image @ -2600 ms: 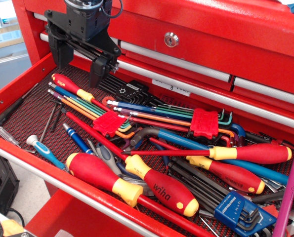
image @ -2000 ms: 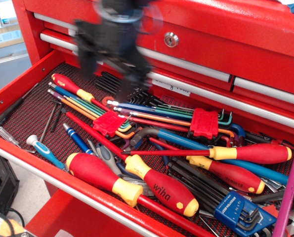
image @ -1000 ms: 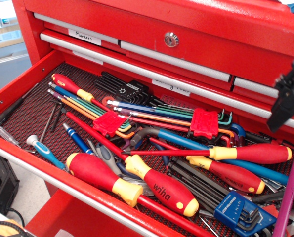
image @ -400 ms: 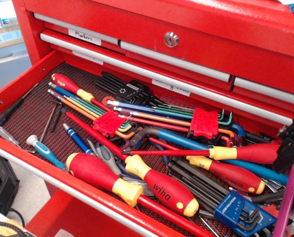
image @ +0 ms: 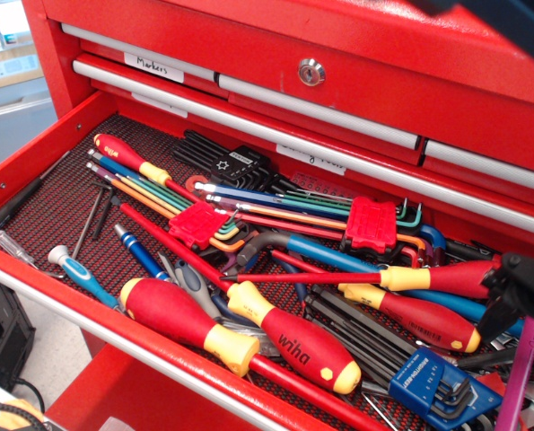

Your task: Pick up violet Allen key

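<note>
End effector [image: 520,301] over violet Allen key [image: 517,377]; grip state unclear; key long, magenta-violet.

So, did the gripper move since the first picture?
Yes. The gripper went from the drawer's back left to the right edge, down over the violet key.

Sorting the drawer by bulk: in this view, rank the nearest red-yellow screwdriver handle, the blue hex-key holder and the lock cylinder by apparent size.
1. Red-yellow screwdriver handle, though nearness to the camera inflates it.
2. Blue hex-key holder.
3. Lock cylinder, clearly smallest.
</note>
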Robot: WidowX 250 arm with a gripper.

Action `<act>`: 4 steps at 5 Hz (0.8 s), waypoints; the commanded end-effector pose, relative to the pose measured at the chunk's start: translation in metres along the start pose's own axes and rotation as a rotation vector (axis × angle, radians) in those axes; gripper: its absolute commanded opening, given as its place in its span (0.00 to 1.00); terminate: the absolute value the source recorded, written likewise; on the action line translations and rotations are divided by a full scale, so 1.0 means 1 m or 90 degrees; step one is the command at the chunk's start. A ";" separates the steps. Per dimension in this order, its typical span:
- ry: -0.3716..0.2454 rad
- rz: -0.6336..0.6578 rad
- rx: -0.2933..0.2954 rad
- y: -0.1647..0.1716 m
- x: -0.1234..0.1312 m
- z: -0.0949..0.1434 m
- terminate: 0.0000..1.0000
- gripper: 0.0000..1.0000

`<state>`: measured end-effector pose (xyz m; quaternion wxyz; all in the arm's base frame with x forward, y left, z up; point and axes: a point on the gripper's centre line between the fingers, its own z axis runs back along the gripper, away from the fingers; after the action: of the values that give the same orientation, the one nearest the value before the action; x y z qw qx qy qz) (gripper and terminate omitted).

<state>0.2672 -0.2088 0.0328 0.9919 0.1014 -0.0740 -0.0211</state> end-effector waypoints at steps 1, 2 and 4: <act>0.000 0.002 -0.022 0.005 0.011 -0.009 0.00 1.00; 0.009 0.015 -0.047 0.001 0.011 -0.018 0.00 1.00; 0.035 0.066 -0.071 -0.007 0.006 -0.021 0.00 0.00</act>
<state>0.2690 -0.2034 0.0000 0.9974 0.0618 -0.0291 0.0226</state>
